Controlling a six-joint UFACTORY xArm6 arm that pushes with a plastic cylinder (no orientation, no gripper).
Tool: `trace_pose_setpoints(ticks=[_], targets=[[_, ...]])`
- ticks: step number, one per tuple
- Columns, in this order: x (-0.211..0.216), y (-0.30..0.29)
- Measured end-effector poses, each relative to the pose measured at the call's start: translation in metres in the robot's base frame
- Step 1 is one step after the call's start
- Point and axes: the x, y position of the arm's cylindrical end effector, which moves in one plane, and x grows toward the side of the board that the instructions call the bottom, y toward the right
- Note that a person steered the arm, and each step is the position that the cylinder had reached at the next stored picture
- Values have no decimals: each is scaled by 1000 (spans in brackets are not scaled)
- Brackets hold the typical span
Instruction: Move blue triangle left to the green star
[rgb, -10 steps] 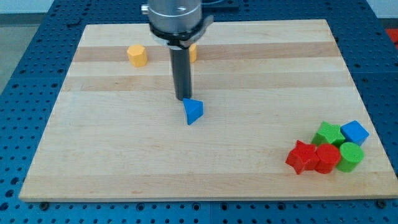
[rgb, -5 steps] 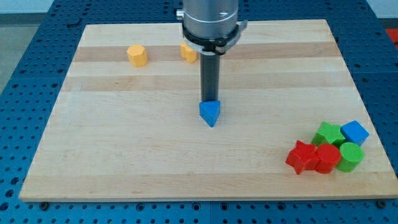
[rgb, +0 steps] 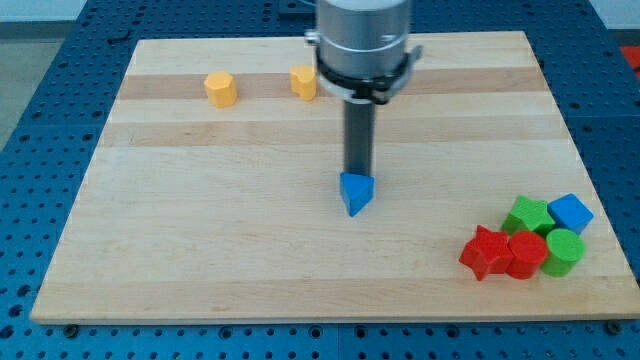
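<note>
The blue triangle (rgb: 356, 193) lies near the middle of the wooden board. My tip (rgb: 356, 174) rests right at the triangle's top edge, touching it from the view's top. The green star (rgb: 527, 216) sits at the view's lower right, well to the right of the triangle, in a tight cluster of blocks.
The cluster also holds a blue cube (rgb: 570, 213), a green cylinder (rgb: 564, 251), a red hexagon-like block (rgb: 526, 255) and a red star (rgb: 486, 251). Two yellow blocks (rgb: 221, 89) (rgb: 303, 82) sit near the board's top edge. The board (rgb: 200, 250) lies on a blue pegboard table.
My tip and the blue triangle have slid together toward the view's right and slightly down, closer to the cluster. The other blocks have not moved.
</note>
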Motion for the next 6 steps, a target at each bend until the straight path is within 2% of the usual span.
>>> trace_pose_setpoints(ticks=[1,2,3,4,5,6], targets=[[0,22],[-23,9],[-32,-36],[-27,-86],[-6,-110],[11,-105]])
